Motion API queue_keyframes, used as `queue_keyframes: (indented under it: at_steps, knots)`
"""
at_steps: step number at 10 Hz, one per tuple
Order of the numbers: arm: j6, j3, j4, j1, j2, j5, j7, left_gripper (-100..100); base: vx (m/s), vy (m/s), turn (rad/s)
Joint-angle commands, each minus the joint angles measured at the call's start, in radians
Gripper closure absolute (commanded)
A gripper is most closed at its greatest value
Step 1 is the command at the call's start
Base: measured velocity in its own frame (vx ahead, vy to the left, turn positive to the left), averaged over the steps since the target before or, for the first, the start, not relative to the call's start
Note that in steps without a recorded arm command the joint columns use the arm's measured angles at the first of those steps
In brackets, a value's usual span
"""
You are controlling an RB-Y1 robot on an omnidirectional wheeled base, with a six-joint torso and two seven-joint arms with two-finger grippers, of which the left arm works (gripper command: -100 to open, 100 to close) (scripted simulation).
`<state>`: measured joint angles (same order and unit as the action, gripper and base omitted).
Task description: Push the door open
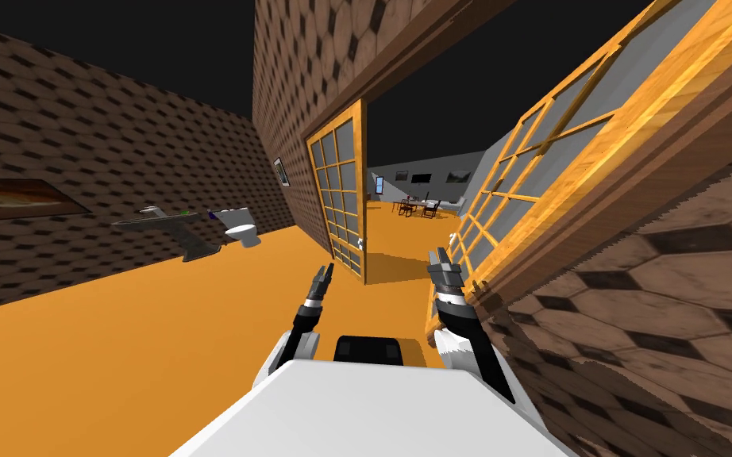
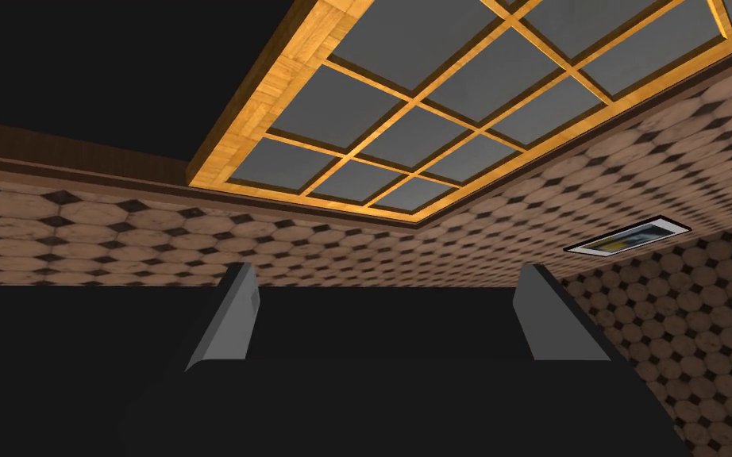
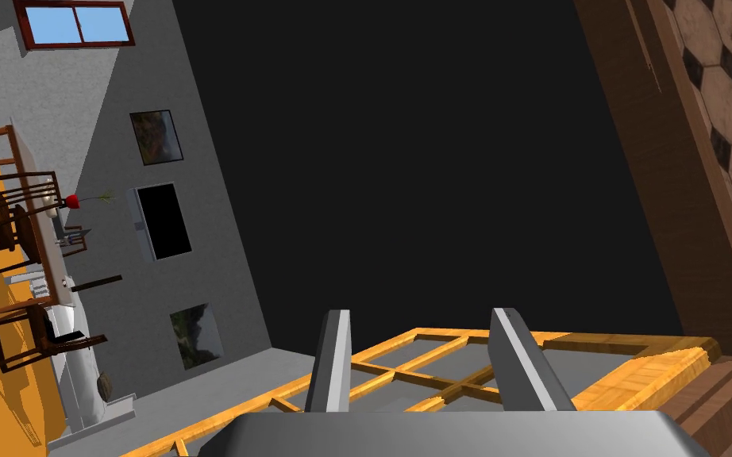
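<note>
A double door with orange wooden frames and grey panes stands ahead. Its left leaf (image 1: 340, 198) lies along the patterned wall, and the right leaf (image 1: 515, 198) is swung aside close to my right arm. The gap between them opens onto a further room. My right gripper (image 1: 439, 258) is open beside the right leaf's lower edge; in the right wrist view that leaf (image 3: 626, 369) lies just past the gripper (image 3: 426, 357). My left gripper (image 1: 325, 274) is open, apart from the left leaf. The left wrist view has this gripper (image 2: 388, 317) facing that leaf (image 2: 404, 119).
A toilet (image 1: 239, 228) and a sink counter (image 1: 167, 222) stand by the left wall. Through the doorway is a dining table with chairs (image 1: 418, 206), also in the right wrist view as table and chairs (image 3: 31, 238). A patterned wall (image 1: 658, 317) runs close on my right.
</note>
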<state>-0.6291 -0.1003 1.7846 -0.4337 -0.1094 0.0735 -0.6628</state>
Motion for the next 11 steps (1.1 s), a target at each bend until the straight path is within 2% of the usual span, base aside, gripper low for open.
queue_keyframes:
  at_steps: [1, 11]
  knots:
    - [-0.012, -0.010, -0.030, 0.001, 0.003, 0.009, -0.032, -100, 0.101, 0.046, -0.051]
    - [-0.063, -0.057, -0.180, 0.008, 0.001, 0.057, -0.202, -100, 0.090, 0.044, -0.060]
